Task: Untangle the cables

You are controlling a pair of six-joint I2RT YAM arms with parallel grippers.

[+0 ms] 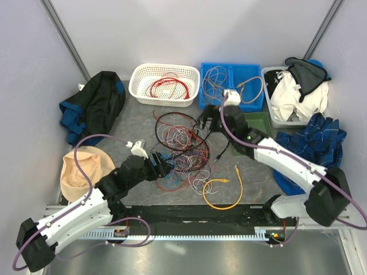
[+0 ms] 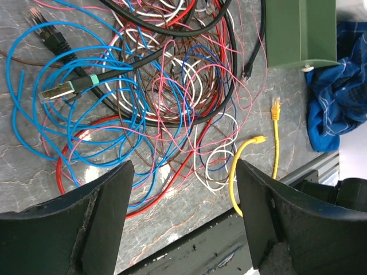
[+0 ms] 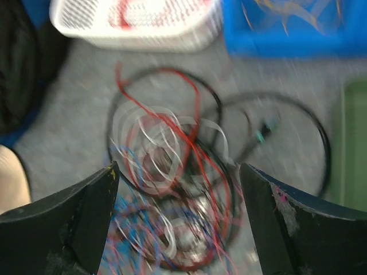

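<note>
a: what is hard to make out?
b: the right wrist view is blurred throughout, and the cables [image 3: 166, 149] are smeared there into red, white and blue streaks. the right gripper [image 3: 179, 183] is cut off by the lower edge, yet its jaws are seen wide apart with nothing between them. from above it is only a dark shape at the far edge of the tangle.

a: and the left gripper [image 2: 183, 189]?
b: its jaws are spread too, with nothing clamped, and its fingers are cropped at the bottom. it is held over the near left side of the pile.

a: where are the cables found?
b: most are heaped in one knot on the table [image 1: 132, 123] between the arms. a yellow cable [image 1: 223, 192] is laid apart, on the near side.

a: and the containers?
b: a red cable [image 1: 169, 87] is coiled in the white basket [image 1: 164, 65]. thin pale wires [image 1: 213, 77] are seen in the left compartment of the blue bin [image 1: 246, 65], and a tan cable [image 1: 250, 89] in the right one. the clear tub [image 1: 267, 86] is piled with clothes [image 1: 292, 94], so its inside is hidden. the green box [image 1: 262, 119] is partly covered by the right arm; its contents cannot be told.
</note>
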